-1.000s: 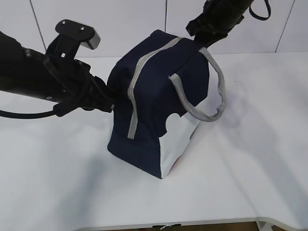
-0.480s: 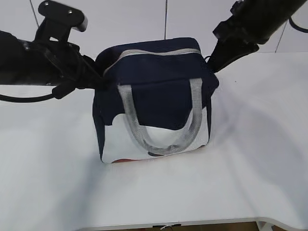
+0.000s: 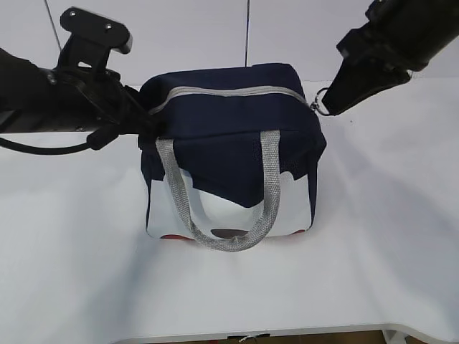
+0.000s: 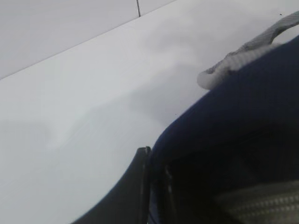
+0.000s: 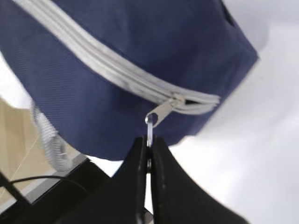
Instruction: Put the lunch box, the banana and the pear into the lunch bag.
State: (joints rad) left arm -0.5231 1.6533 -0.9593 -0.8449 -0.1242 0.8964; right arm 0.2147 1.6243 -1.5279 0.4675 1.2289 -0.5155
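The navy-blue lunch bag [image 3: 229, 143] stands upright mid-table, its white panel and a grey handle [image 3: 215, 240] facing the camera. Its grey zipper [image 3: 229, 91] runs shut across the top. My left gripper [image 3: 147, 123] is at the bag's upper left corner; in the left wrist view both fingertips show, shut on the bag's fabric [image 4: 243, 116]. My right gripper [image 3: 326, 106] is shut on the metal zipper pull [image 5: 161, 112] at the bag's right end, jaws [image 5: 149, 142] closed on its ring. The lunch box, banana and pear are out of view.
The white table [image 3: 72, 272] surrounds the bag, with its front edge [image 3: 287, 333] low in the exterior view. A white panelled wall [image 3: 193, 36] stands behind. The left arm [image 3: 43, 100] stretches over the table's left side.
The bag has turned from a tilted, end-on pose to upright with its handle side facing the camera. My right gripper moved right and down with the zipper pull. The left gripper stayed at the bag's left corner.
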